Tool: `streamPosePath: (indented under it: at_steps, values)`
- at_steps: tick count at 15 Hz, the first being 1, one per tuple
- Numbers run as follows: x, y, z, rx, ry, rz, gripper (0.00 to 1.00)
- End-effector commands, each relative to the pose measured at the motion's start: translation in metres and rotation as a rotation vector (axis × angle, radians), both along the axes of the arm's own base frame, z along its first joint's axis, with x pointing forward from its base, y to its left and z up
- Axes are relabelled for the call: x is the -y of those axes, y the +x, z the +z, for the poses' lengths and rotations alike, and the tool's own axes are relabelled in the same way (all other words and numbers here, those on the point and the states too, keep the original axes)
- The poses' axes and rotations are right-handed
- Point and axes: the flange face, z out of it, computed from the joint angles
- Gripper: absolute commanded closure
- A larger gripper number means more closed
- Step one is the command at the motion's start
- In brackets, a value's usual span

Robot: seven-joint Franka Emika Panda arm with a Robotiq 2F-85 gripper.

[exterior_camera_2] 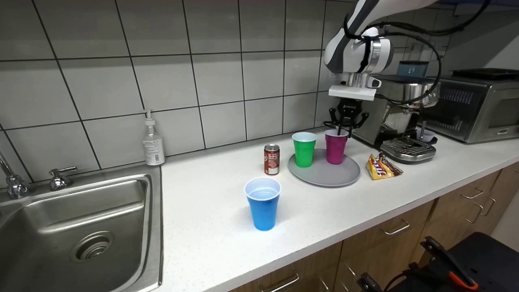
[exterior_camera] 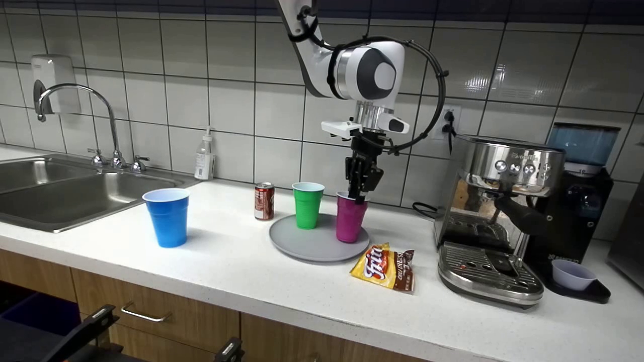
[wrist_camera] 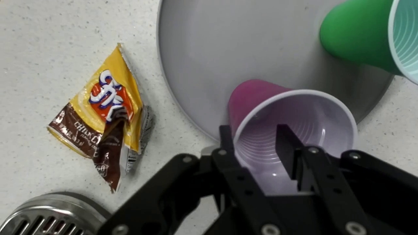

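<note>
I hold the gripper (wrist_camera: 254,133) pointing down at the rim of the magenta cup (exterior_camera: 350,219), which stands upright on the grey plate (exterior_camera: 289,244), near the plate's edge. The fingers (wrist_camera: 226,140) are spread: in the wrist view, one sits outside the cup wall, on the side of the snack bag (wrist_camera: 101,114), while its partner sits within the mouth. The wall runs through the gap, unclamped; I cannot confirm whether the outer finger touches it. I judge that this straddle suits a tapered cup, since the thin wall needs far less opening than the full mouth would.

The green cup (exterior_camera_2: 304,152) shares the plate, mouth upward, apart from the magenta cup; I judge the separation leaves clearance for the fingers. The plate's flat face appears to give both bases level support. The snack bag lies on the counter (exterior_camera: 231,266) just beside the plate. A red can (exterior_camera_2: 271,160) stands near the green cup, off the plate. A blue cup (exterior_camera_2: 263,209) stands upright nearer the sink (exterior_camera_2: 155,227), well apart from the gripper.
</note>
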Motion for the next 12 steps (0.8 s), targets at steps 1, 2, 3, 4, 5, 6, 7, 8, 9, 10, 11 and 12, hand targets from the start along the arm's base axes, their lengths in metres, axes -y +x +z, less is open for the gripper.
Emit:
streamPosePath:
  at_steps: [1,2,3,4,5,6,7,8,9,10,11,12]
  values:
    - [0.007,-0.003,0.013,0.000,0.031,0.011,0.28]
    - [0.008,-0.004,0.014,0.001,0.032,0.010,0.22]
    - [0.009,-0.006,0.016,0.003,0.032,0.008,0.13]
    - [0.009,-0.008,0.018,0.005,0.032,0.008,0.07]
    - [0.010,-0.010,0.021,0.007,0.032,0.009,0.00]
    - [0.010,-0.012,0.023,0.010,0.032,0.011,0.00]
    - [0.010,-0.015,0.027,0.012,0.033,0.017,0.00]
    - [0.008,-0.018,0.031,0.015,0.034,0.026,0.00]
    - [0.007,-0.021,0.034,0.017,0.035,0.034,0.00]
    - [0.003,-0.023,0.036,0.019,0.037,0.044,0.00]
    - [-0.001,-0.027,0.039,0.021,0.037,0.055,0.00]
    - [-0.004,-0.030,0.041,0.022,0.038,0.065,0.00]
